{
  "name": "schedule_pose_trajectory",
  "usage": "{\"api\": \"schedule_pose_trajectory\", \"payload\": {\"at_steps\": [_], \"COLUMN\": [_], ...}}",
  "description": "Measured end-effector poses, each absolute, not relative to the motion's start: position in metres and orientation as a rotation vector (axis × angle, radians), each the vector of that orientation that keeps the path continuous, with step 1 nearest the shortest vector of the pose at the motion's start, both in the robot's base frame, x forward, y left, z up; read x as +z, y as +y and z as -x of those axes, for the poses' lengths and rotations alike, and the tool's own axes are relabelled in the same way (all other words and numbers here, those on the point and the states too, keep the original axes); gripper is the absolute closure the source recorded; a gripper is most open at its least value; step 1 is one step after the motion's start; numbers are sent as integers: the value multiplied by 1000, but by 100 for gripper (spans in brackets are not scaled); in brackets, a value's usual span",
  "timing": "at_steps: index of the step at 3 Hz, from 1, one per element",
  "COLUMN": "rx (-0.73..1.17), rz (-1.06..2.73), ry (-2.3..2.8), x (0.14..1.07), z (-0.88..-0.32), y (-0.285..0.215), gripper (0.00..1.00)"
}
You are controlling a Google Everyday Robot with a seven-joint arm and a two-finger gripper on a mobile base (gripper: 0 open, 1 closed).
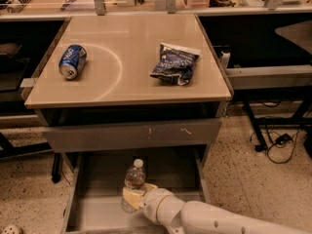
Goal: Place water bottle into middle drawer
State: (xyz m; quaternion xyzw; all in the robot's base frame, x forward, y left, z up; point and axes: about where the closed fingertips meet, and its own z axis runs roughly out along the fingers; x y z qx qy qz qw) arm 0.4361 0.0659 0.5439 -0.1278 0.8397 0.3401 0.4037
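The water bottle (133, 178), clear and ribbed with a white cap, stands upright inside the open middle drawer (97, 213), low in the camera view. My gripper (132, 197) is wrapped around the bottle's lower half, its pale yellow fingers (130, 198) pressed on it. The white arm comes in from the bottom right. The bottle's base shows below the fingers, but I cannot tell whether it rests on the drawer's grey floor.
A blue soda can (72, 61) lies on its side on the tan tabletop (126, 48), left. A dark chip bag (174, 63) lies to the right. A scratched grey drawer front (131, 134) sits above the open drawer. Cables (278, 140) trail on the floor at right.
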Motion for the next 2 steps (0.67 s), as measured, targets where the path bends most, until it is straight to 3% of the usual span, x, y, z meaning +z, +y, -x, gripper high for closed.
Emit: {"api": "schedule_pose_trajectory", "payload": {"at_steps": [2], "rx": [721], "rz": [295], "ry": [2143], "x": [508], "z": [-453], "y": [54], "gripper": [100]}}
